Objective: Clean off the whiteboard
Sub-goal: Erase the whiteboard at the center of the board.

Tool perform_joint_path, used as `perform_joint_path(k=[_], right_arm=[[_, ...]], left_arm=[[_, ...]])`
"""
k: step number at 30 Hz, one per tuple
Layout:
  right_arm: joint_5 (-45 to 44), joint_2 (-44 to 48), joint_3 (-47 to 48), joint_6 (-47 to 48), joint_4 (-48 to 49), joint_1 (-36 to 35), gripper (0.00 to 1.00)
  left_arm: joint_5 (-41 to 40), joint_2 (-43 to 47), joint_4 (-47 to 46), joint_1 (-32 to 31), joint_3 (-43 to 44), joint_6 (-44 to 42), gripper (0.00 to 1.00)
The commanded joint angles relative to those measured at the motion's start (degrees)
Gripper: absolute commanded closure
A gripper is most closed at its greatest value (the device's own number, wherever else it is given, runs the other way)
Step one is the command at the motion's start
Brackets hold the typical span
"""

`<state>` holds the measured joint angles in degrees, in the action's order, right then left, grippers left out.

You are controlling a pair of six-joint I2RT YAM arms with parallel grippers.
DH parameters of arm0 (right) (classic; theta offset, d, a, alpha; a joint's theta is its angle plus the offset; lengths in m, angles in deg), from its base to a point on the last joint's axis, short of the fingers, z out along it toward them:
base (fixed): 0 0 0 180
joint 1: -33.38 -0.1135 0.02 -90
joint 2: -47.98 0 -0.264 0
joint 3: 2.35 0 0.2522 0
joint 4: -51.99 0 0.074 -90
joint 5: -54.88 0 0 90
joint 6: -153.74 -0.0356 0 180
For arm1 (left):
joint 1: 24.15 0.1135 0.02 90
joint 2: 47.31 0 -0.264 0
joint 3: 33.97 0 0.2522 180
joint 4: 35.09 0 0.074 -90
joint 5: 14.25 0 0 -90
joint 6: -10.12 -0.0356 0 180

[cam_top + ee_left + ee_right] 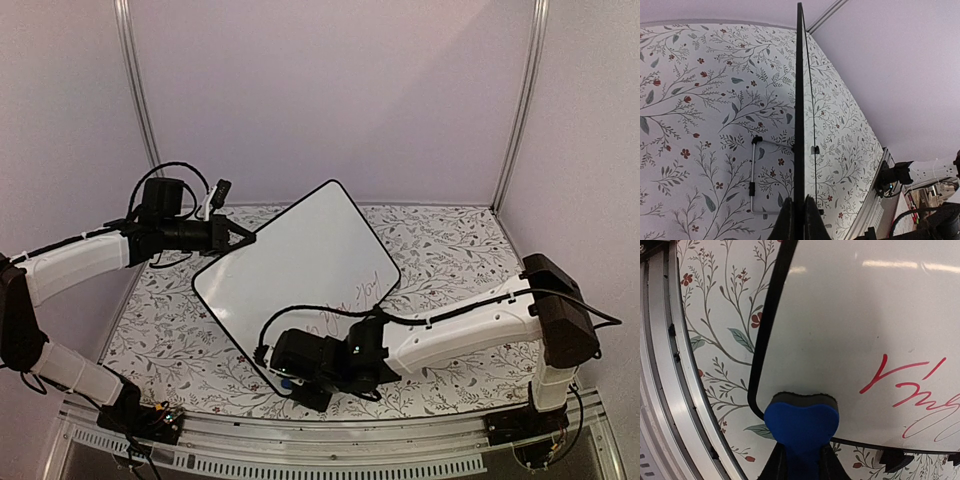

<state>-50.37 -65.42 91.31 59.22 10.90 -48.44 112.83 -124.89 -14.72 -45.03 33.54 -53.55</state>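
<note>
White, black-rimmed board (pixel 300 265), rounded corners: held tilted over the table (pixel 450 250), with one corner low at the near side and the opposite corner high toward the back wall. Whether the low corner rests on the table cannot be told.

Writing (pixel 905 385): red marker strokes on the lower right of the board's face, with thinner looping lines beneath them. The rest of the face is unmarked.

Foot (pixel 892 458): small and black, under the board's near rim, to the right of the eraser.

Wire stand (pixel 754 172): thin bent metal on the back of the board, seen in the left wrist view.

Left gripper (pixel 240 235): at the board's upper-left edge, jaws pinching the rim. In its wrist view the board runs edge-on straight up from between the fingers.

Right gripper (pixel 801 462): low at the near corner of the board, jaws pinching the eraser.

Eraser (pixel 801 422): blue block with a dark felt face. The felt meets the board at the curved corner rim and lies well apart from the red strokes.

Table: covered in a leaf-and-red-flower print.

Rail (pixel 300 440): metal, along the table's near edge.
</note>
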Motion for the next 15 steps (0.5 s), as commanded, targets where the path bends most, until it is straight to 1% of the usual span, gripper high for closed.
perform_joint_path(k=[1,9,15], right_arm=[[1.3,-0.1,-3.2,-1.0,-4.7,0.4,0.93],[0.5,0.8,-4.0,-1.3,-7.1,0.4,0.93],[-1.6,4.2,-2.7,-0.7,-8.3,0.4,0.93]], left_arm=[[-3.7,-0.5,1.4,0.0,-0.5,-0.6,1.0],[-3.6,-0.7,1.4,0.0,-0.5,-0.6,1.0],[-3.8,-0.5,1.3,0.0,-0.5,-0.6,1.0]])
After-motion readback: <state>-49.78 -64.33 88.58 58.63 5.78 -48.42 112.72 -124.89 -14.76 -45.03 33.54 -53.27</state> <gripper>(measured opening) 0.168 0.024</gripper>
